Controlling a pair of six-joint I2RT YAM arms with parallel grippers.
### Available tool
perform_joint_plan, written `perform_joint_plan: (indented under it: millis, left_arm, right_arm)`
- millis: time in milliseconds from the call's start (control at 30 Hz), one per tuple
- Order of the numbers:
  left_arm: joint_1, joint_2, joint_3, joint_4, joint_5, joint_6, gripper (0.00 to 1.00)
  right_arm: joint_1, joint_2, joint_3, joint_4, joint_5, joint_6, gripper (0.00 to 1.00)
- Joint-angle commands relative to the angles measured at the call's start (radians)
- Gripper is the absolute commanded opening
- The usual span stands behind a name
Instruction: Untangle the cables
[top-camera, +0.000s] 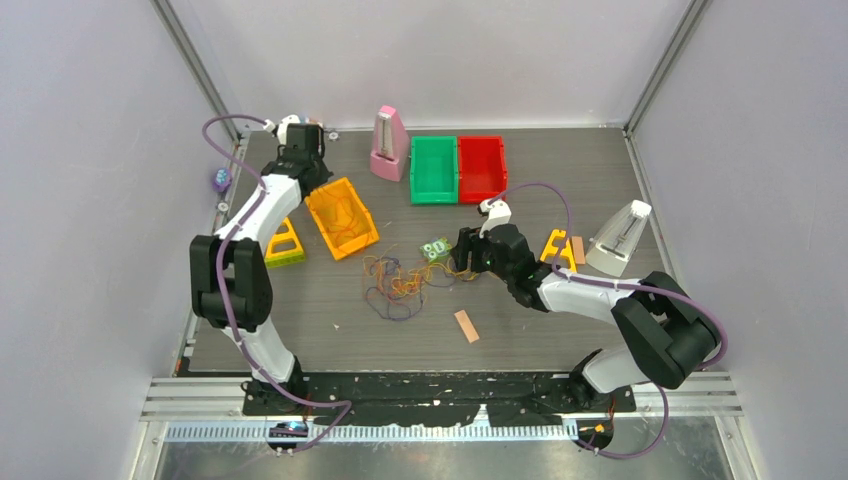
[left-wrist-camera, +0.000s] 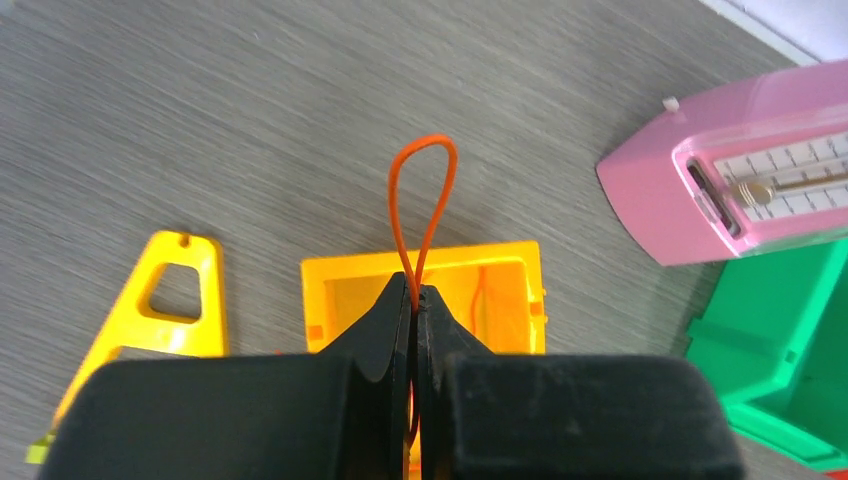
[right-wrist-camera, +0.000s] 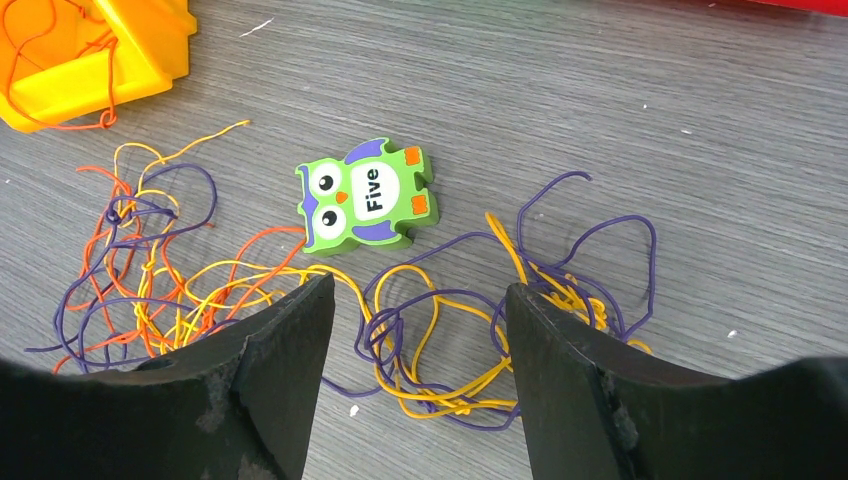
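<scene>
One triangle (top-camera: 290, 252): yellow, flat at the table's left, just beside the orange bin.
Left gripper (left-wrist-camera: 413, 290): held above the back left of the table, fingers clenched on an orange cable (left-wrist-camera: 425, 138). A narrow loop of it stands out past the fingertips.
Orange bin (top-camera: 364, 210): under the left gripper in the wrist view. A thin orange strand lies inside it, and others hang over one corner.
Pink metronome (top-camera: 389, 145): upright at the back, between the orange bin and the green bin.
Cables (top-camera: 400, 285): a loose tangle of orange, yellow and purple strands on the middle of the table. It starts near the orange bin's front corner and spreads right to the right gripper.
Green bin (top-camera: 414, 170): at the back, side by side with the red bin.
Owl (right-wrist-camera: 366, 193): green block marked "Five", flat at the tangle's back edge. An orange strand runs up to its lower corner.
Right gripper (right-wrist-camera: 418, 290): low over the right part of the tangle, fingers spread wide and grasping nothing. Yellow and purple strands lie on the table between them.
Tan block (top-camera: 466, 325): flat in front of the tangle, apart from it.
Red bin (top-camera: 503, 165): right of the green bin.
Yellow piece (top-camera: 555, 248): right of the right gripper.
White metronome (top-camera: 620, 238): near the table's right edge.
</scene>
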Motion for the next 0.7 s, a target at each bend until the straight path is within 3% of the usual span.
perform_joint_plan:
  millis: [0,233,567,667]
  left_arm:
    - [-0.003,-0.064,0.103,0.081,-0.136,0.092,0.00]
    - [-0.004,-0.005,0.223,0.089,-0.090,0.118,0.00]
    - [-0.059,-0.072,-0.126,0.321,-0.057,0.041,0.00]
    - [-0.088,-0.078,-0.175,0.305,-0.094,0.006,0.00]
  right_arm:
    - [0.000,-0.033,-0.003,0.051,0.022,-0.009,0.68]
    - [0.000,-0.044,-0.007,0.051,0.028,-0.012,0.68]
    - [-0.001,-0.043,-0.008,0.058,0.021,-0.008,0.68]
    - [-0.002,-0.041,-0.008,0.059,0.019,-0.006,0.68]
